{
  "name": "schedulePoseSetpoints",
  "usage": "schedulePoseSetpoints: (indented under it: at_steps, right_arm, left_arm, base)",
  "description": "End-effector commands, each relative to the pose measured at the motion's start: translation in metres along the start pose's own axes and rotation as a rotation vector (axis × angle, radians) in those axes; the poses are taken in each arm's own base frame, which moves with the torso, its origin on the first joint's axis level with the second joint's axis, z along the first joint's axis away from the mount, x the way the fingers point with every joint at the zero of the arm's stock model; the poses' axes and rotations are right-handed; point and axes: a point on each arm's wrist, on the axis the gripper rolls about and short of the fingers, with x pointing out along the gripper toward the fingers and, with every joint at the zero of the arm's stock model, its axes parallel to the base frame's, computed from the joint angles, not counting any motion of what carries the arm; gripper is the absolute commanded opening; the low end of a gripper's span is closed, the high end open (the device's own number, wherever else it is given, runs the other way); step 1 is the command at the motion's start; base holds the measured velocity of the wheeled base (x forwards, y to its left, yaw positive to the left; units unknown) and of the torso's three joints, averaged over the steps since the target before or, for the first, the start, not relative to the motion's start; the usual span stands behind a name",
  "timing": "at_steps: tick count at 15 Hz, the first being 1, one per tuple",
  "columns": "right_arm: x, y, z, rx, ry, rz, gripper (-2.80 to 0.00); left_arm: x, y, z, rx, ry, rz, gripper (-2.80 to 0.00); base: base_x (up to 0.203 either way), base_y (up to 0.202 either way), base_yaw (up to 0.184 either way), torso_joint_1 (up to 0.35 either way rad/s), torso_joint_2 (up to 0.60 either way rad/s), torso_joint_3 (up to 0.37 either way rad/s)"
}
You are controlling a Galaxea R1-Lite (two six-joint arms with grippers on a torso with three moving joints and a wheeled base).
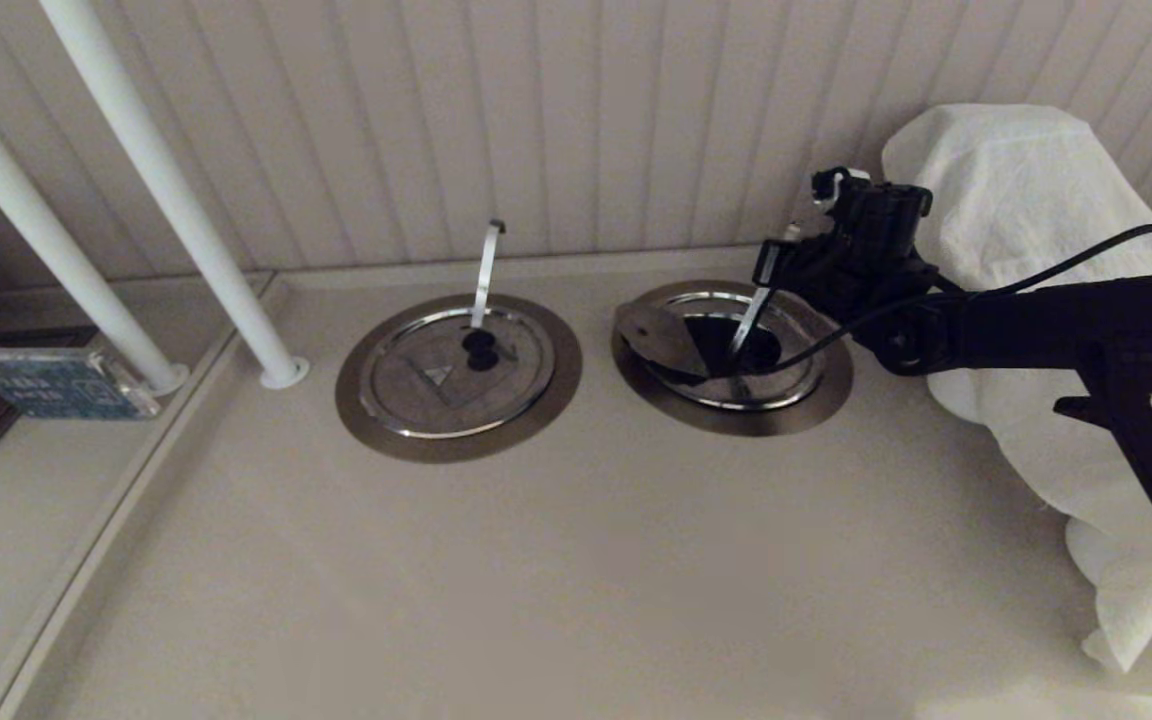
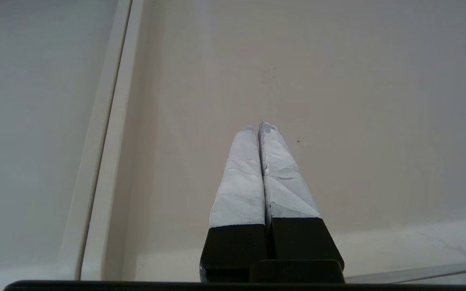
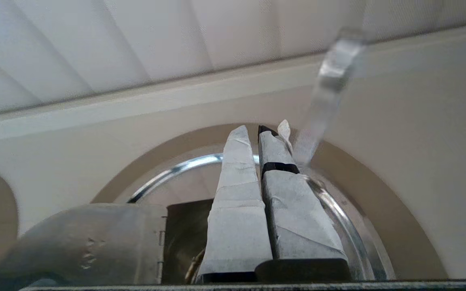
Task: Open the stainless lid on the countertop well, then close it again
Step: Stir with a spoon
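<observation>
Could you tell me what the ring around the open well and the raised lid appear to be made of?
The ring around the countertop well looks like brushed metal with a bronze tint: matte, with a soft sheen. The stainless lid, tipped up at the well's left edge, looks like polished steel: grey and reflective. The alloys can't be confirmed by sight alone.

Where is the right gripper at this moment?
In the head view, the right gripper is on the right side, shut, at the slanted strip above the open well, beside the white cloth.
</observation>
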Motion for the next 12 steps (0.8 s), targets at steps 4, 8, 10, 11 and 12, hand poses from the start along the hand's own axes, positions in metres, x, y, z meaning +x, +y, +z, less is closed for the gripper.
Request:
schedulePoseSetpoints:
  at_steps: [4,8,10,11,12]
  right_arm:
    - [-0.0039,0.0009,0.0074,0.007,-0.014,0.005,-2.8]
    - [-0.0038,0.0022,0.0055,0.006,-0.009,0.009,-2.8]
    - [-0.0041,0.0022,0.006,0.008,-0.01,0.009,-2.8]
    - [-0.0041,0.0022,0.006,0.008,-0.01,0.009,-2.8]
    - [-0.0038,0.0021,0.0052,0.008,-0.009,0.009,-2.8]
  left_arm:
    - [0.0,0.0,0.0,0.0,0.0,0.0,-2.8]
    - [0.0,0.0,0.0001,0.0,0.0,0.0,-2.8]
    - [0.0,0.0,0.0,0.0,0.0,0.0,-2.8]
    - [-0.0001,0.0,0.0,0.0,-0.001,0.0,-2.8]
    - [-0.0001,0.0,0.0,0.0,-0.001,0.0,-2.8]
  base:
    - [0.0,0.0,0.0,0.0,0.0,0.0]
    - [0.0,0.0,0.0,0.0,0.0,0.0]
    - [0.0,0.0,0.0,0.0,0.0,0.0]
    - [0.0,0.0,0.0,0.0,0.0,0.0]
    - [0.0,0.0,0.0,0.0,0.0,0.0]
